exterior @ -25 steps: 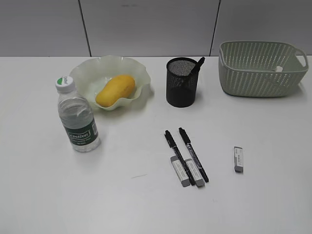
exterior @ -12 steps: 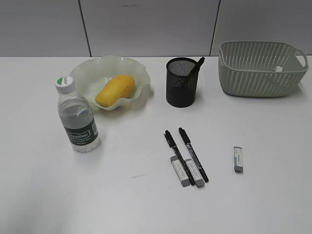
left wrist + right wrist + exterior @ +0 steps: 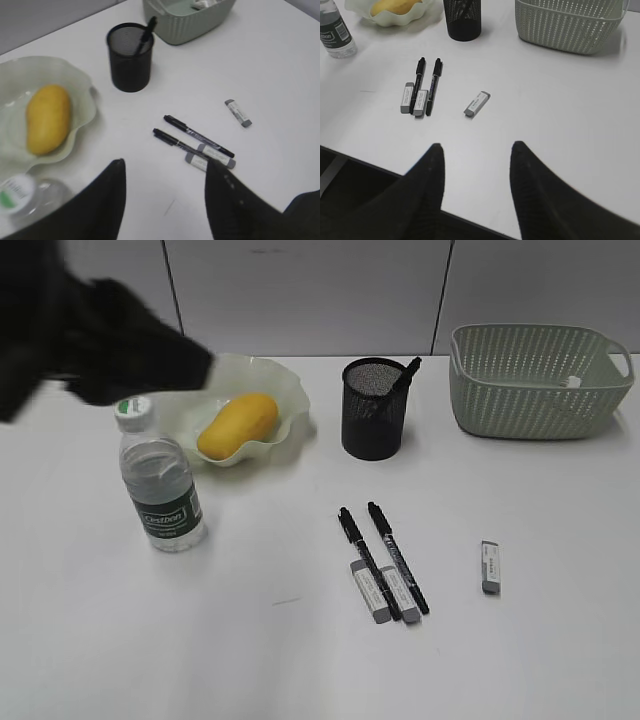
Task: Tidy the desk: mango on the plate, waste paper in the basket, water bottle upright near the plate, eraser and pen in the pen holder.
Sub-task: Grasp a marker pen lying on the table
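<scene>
Overhead on the left, the left arm (image 3: pixel 90 340) shows in the exterior view as a dark blurred mass above the water bottle (image 3: pixel 160 480) and the back-left rim of the plate (image 3: pixel 285 390), hiding part of that rim. Its gripper (image 3: pixel 165 200) hangs with the two fingers spread wide and nothing between them; the right gripper (image 3: pixel 475 190) likewise stands spread and bare over the front edge of the desk (image 3: pixel 560 640).

The mango (image 3: pixel 237 425) lies inside the plate. The water bottle stands upright just beside the plate, on its front left. The pen holder (image 3: pixel 373 408) stands to the right of the plate with one dark pen (image 3: pixel 404 375) leaning out of it. The basket (image 3: pixel 540 380) sits at the back right, and a small white scrap inside it, probably the waste paper (image 3: pixel 571 382), shows just above the front rim.

On the open desk in front of the holder lie two black pens (image 3: pixel 385 555) side by side, nearly parallel. Two grey erasers (image 3: pixel 384 590) lie against their lower ends, touching or nearly so. A third eraser (image 3: pixel 489 566) lies well apart to the right.
</scene>
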`<state>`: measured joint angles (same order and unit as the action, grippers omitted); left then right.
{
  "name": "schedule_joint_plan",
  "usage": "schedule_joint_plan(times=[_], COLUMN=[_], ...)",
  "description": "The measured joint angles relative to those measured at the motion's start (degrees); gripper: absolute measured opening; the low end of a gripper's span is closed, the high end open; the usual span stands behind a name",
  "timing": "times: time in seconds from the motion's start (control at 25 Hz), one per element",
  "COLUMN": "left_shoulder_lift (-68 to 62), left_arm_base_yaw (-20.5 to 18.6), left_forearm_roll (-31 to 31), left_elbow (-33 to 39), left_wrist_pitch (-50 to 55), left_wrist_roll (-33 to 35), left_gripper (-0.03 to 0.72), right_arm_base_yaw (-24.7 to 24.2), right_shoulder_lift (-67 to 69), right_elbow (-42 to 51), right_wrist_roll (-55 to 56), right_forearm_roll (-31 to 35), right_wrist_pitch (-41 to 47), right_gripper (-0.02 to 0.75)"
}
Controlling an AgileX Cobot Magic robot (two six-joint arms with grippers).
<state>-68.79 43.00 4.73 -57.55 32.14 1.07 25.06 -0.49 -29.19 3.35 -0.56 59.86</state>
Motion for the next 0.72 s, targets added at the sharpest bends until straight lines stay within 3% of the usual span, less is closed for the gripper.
schedule_joint_plan(times=[0.12, 0.16, 0.24, 0.48, 0.72], left_shoulder_lift=[-14.04, -19.38, -28.75, -49.65, -59.49], left_arm_base_yaw=[9.80, 11.33, 11.95, 10.27, 8.75], left_forearm_roll=[-20.17, -25.27, -29.31, -24.34, -19.91], left_elbow=[-8.23, -11.45, -17.30, -33.71, -40.37], left_wrist_pitch=[2.48, 4.51, 7.42, 13.40, 20.00], left_wrist_roll=[-24.78, -32.33, -40.90, -45.94, -50.00], left_gripper=[0.382, 0.382, 0.382, 0.383, 0.383], right_arm_base_yaw=[0.00, 0.00, 0.00, 0.00, 0.00], right_shoulder_lift=[0.00, 0.00, -0.02, -0.07, -0.07], right_elbow=[0.00, 0.00, 0.00, 0.00, 0.00], right_wrist_roll=[0.00, 0.00, 0.00, -0.07, -0.07], right_forearm_roll=[0.00, 0.00, 0.00, 0.00, 0.00], right_wrist_pitch=[0.00, 0.00, 0.00, 0.00, 0.00], right_gripper=[0.350, 0.350, 0.349, 0.330, 0.300])
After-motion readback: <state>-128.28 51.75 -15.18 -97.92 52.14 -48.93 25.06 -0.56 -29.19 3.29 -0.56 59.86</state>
